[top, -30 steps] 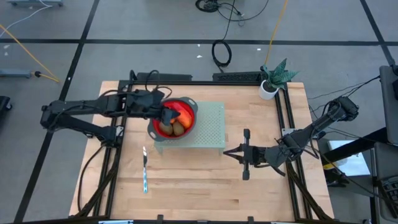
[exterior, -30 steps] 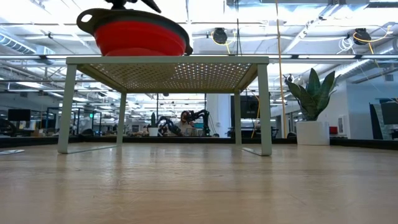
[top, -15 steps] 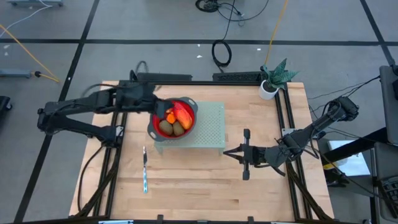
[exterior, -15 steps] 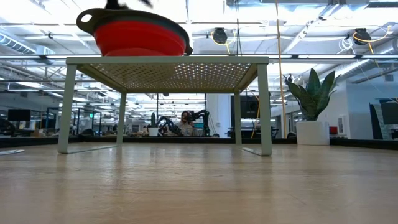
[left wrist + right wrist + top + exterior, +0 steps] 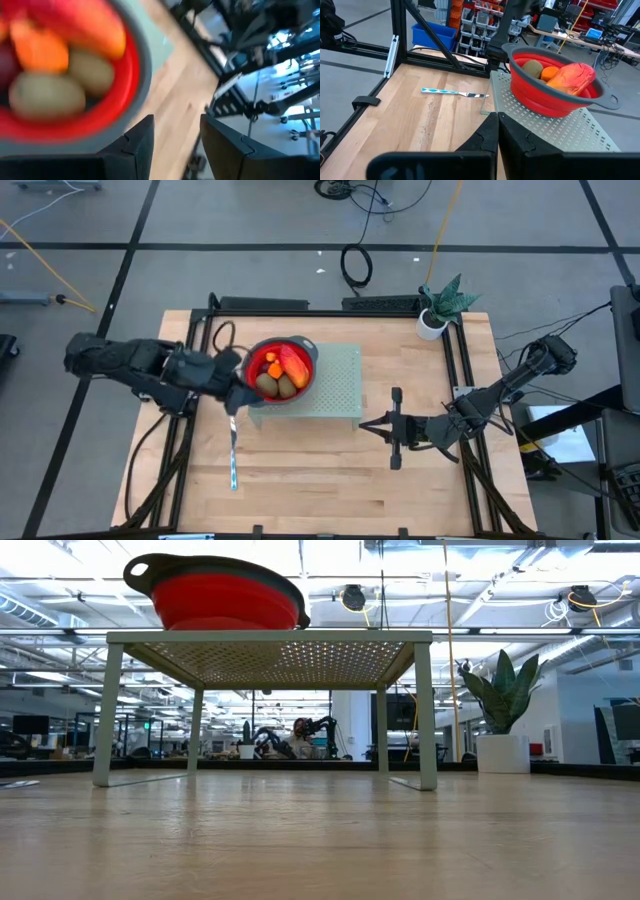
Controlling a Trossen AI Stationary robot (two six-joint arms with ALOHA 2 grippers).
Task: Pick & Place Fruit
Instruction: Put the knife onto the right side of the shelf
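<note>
With the fruit [image 5: 278, 373] heaped in the red bowl [image 5: 304, 353] on the perforated stand [image 5: 340, 385], the left gripper [image 5: 236, 395], fingers parted and empty, should clear the rim gently, while the right gripper [image 5: 368, 425] rests clenched

Red bowl [image 5: 302, 352] with grey rim, red-orange, orange and brown-green fruit [image 5: 279, 372], pale green perforated rack [image 5: 340, 385]

red bowl [image 5: 306, 356] on perforated rack [image 5: 340, 385], knife [image 5: 232, 455], potted plant [image 5: 440, 308]
</note>
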